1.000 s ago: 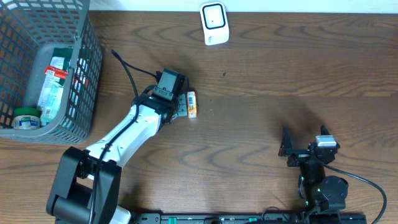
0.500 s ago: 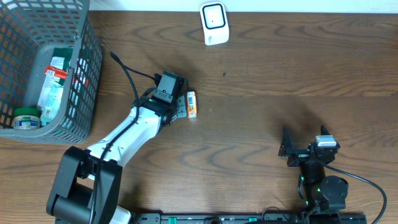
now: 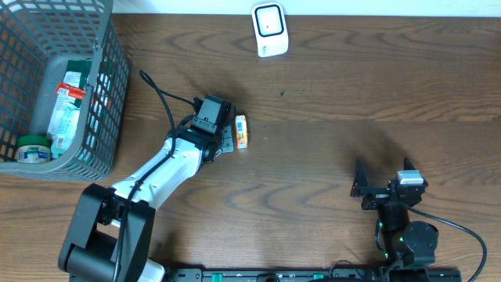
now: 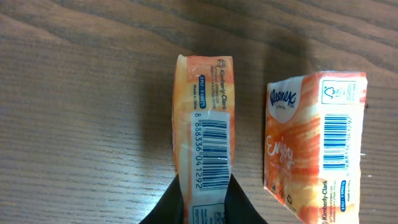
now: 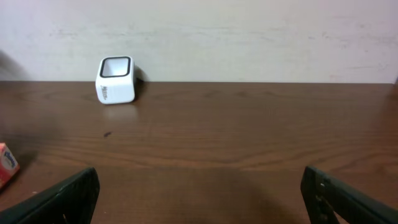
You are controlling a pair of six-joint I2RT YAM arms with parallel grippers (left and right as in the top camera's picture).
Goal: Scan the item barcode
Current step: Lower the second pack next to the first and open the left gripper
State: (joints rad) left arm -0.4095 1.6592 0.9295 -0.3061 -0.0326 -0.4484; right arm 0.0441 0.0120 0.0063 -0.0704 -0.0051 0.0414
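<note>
Left wrist view shows us the left tool pressed onto a tissue pack. Its two dark fingers pinch the near end of the pack, one on each side. The pack stands on its thin edge on the brown surface, and its bar code faces up at the camera. Just beside it on the right lies a second tissue pack. It also stands on its thin edge and does not touch the first one.

From overhead we see the left arm reach from the front edge on the left, slanting toward the middle of the surface. Its wrist bends down so the tool points at the wood. A black cable loops over it. The gray basket sits to the left of the arm. The white scanner stands near the far edge, well apart from the pack.

The right arm is folded low by the front edge on the right. The right tool is spread wide and faces the scanner.
</note>
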